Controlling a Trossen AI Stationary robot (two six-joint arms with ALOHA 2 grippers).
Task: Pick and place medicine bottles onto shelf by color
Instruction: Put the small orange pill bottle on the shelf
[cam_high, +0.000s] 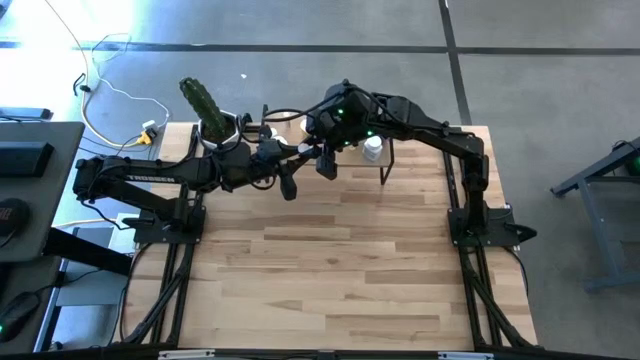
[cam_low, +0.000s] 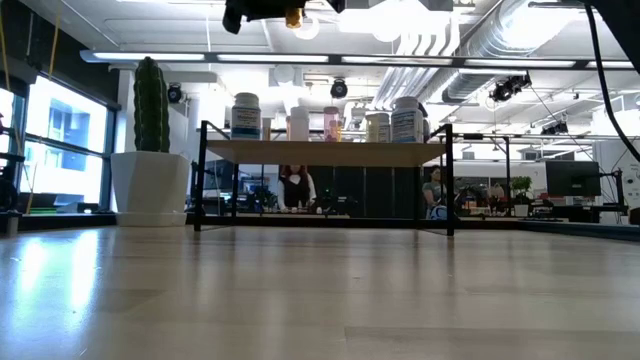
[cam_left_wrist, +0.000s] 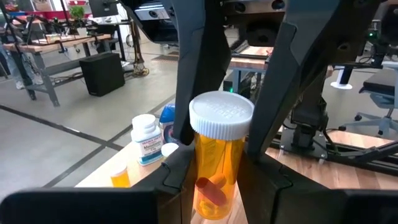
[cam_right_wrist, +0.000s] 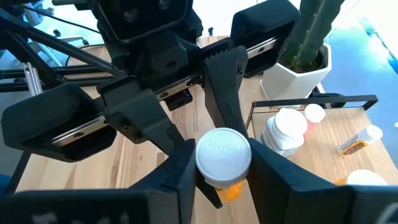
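An orange medicine bottle (cam_left_wrist: 212, 186) with a white cap (cam_right_wrist: 224, 155) hangs upright high above the table, in front of the shelf (cam_low: 320, 151). My left gripper (cam_left_wrist: 214, 167) is shut on its body. My right gripper (cam_right_wrist: 224, 167) is shut on its cap. In the high view the two grippers meet near the shelf's left end, left (cam_high: 290, 185) and right (cam_high: 326, 165). Several more bottles stand on the shelf, among them a white one (cam_low: 245, 115), a pink one (cam_low: 298, 123) and another white one (cam_low: 406, 118). My left gripper pinches the bottle's orange body (cam_left_wrist: 202, 177) just below the cap between its two fingers. The fingers come in about level from the table's left. The bottle stands upright, lifted clear of the table. My right gripper has the white cap's rim (cam_right_wrist: 205, 163) between its two fingers, one on each side. The fingers (cam_left_wrist: 186, 93) come slanting down from above and from the table's right. The cap's top faces up toward this wrist.
A white pot with a green cactus (cam_high: 203, 103) stands at the table's far left, beside the shelf. On the shelf near the grippers stand a white bottle (cam_right_wrist: 286, 127) and a blue one (cam_left_wrist: 166, 115); another (cam_right_wrist: 360, 140) stands upright too. The near half of the table (cam_high: 330, 280) is bare wood.
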